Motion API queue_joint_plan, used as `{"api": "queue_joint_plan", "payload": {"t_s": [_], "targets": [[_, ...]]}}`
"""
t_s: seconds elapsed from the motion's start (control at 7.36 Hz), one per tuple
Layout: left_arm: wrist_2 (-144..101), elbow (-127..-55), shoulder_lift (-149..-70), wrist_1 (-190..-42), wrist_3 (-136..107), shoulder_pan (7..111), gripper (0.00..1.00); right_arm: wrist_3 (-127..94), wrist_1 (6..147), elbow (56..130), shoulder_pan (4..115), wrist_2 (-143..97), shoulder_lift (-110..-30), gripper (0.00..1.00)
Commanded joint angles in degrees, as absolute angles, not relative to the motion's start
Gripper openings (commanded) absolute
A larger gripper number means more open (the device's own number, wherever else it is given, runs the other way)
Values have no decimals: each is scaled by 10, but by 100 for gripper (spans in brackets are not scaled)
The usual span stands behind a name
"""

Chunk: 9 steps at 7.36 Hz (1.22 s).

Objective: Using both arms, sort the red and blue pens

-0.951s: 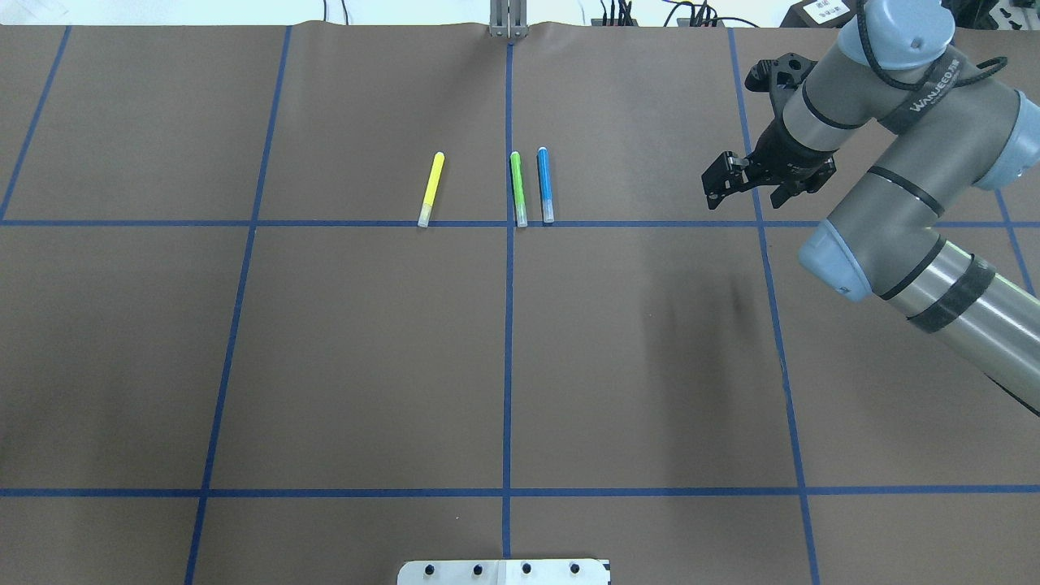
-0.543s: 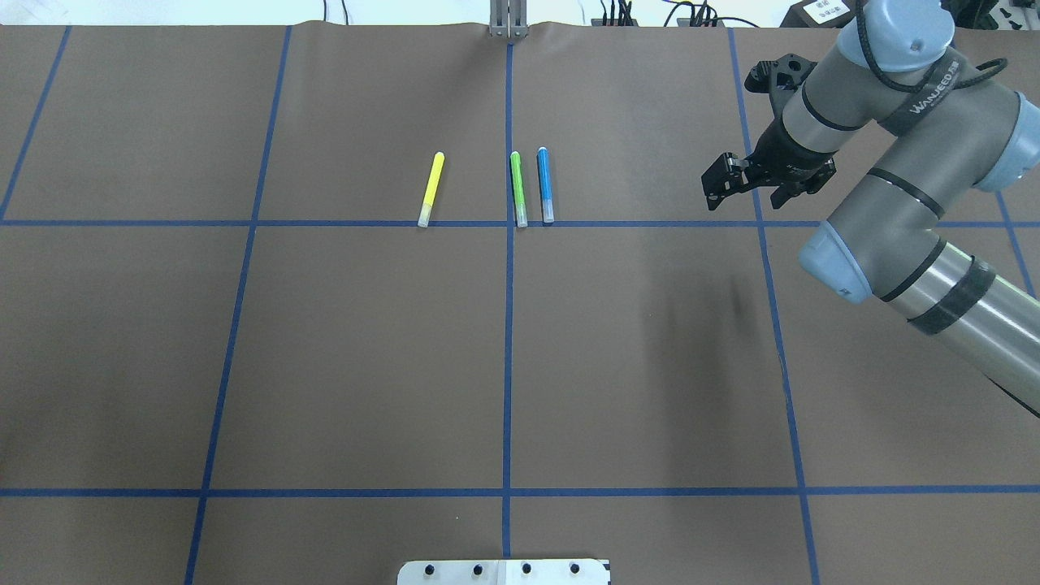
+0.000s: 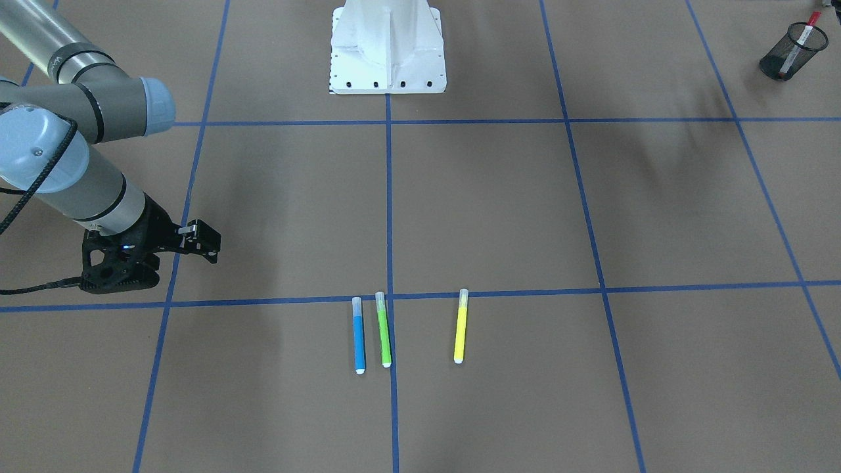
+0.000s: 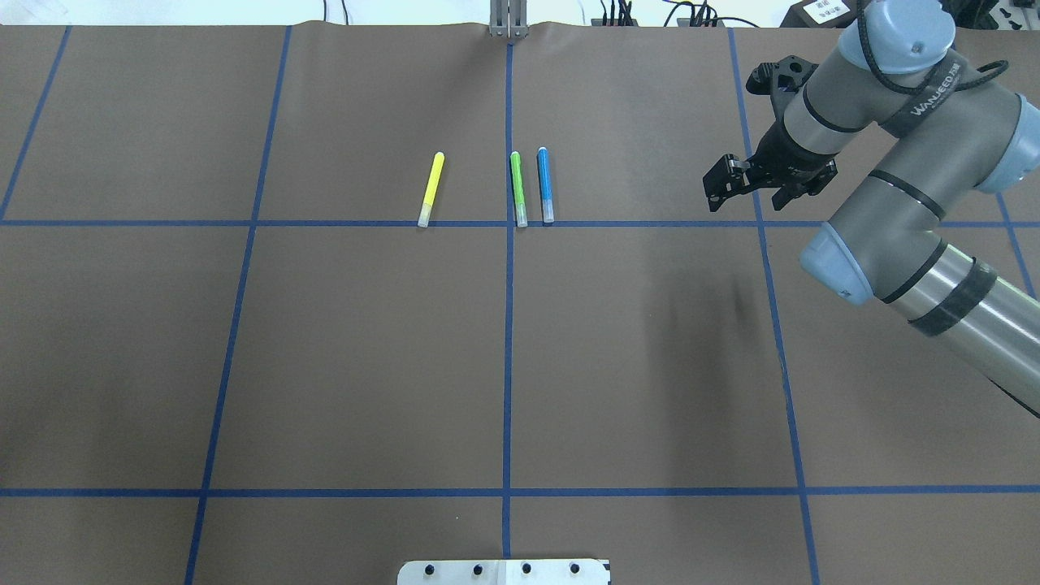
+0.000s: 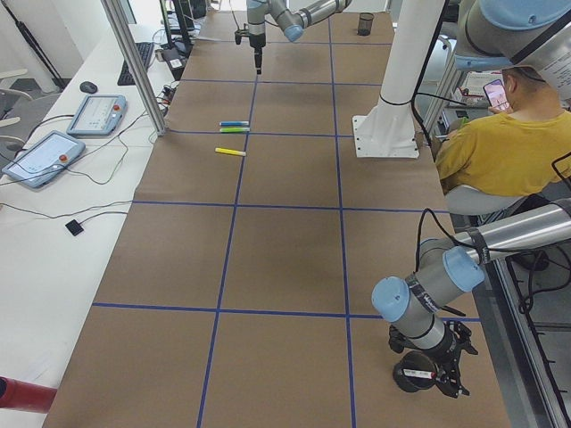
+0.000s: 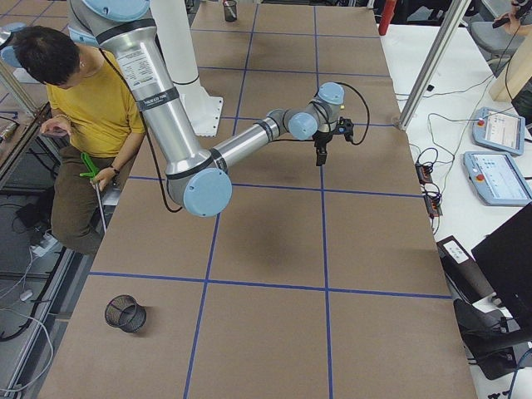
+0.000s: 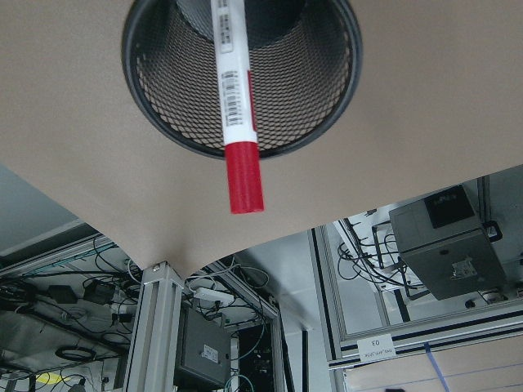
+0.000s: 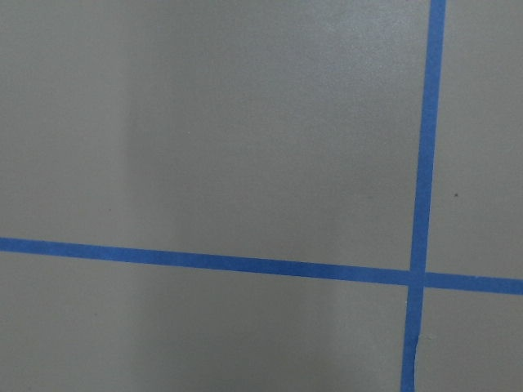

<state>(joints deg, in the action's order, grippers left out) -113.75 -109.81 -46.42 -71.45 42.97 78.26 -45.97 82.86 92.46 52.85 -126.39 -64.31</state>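
The blue pen [image 4: 545, 183] lies on the brown table just right of the centre line, clear cap toward the robot. My right gripper [image 4: 719, 185] hangs above the table well to the right of it, pointing down, open and empty; the front view shows the same gripper [image 3: 202, 242] and blue pen [image 3: 359, 341]. The red pen [image 7: 237, 106], white-barrelled with a red cap, stands in a black mesh cup [image 7: 347, 73] at the table's left end. My left gripper [image 5: 443, 370] hovers by that cup [image 5: 410, 379]; it is open.
A green marker [image 4: 517, 187] lies right beside the blue pen, and a yellow marker [image 4: 431, 187] further left. A second mesh cup [image 6: 125, 314] stands at the table's right end. A person [image 5: 500, 143] sits behind the robot base [image 3: 387, 46].
The right arm has shifted only a few pixels. The markers lie exactly where they were.
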Motion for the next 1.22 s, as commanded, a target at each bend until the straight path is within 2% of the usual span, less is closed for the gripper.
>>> {"api": "queue_joint_plan", "payload": {"t_s": [0.0, 0.68, 1.09], "targets": [[-1142, -1104, -475, -714, 432, 783, 100, -460, 828, 925, 528, -1264, -643, 100], [-1238, -1194, -548, -703, 337, 789, 100, -460, 827, 925, 528, -1247, -643, 100], [-1253, -1194, -637, -709, 233, 808, 100, -459, 824, 925, 525, -1233, -643, 100]]}}
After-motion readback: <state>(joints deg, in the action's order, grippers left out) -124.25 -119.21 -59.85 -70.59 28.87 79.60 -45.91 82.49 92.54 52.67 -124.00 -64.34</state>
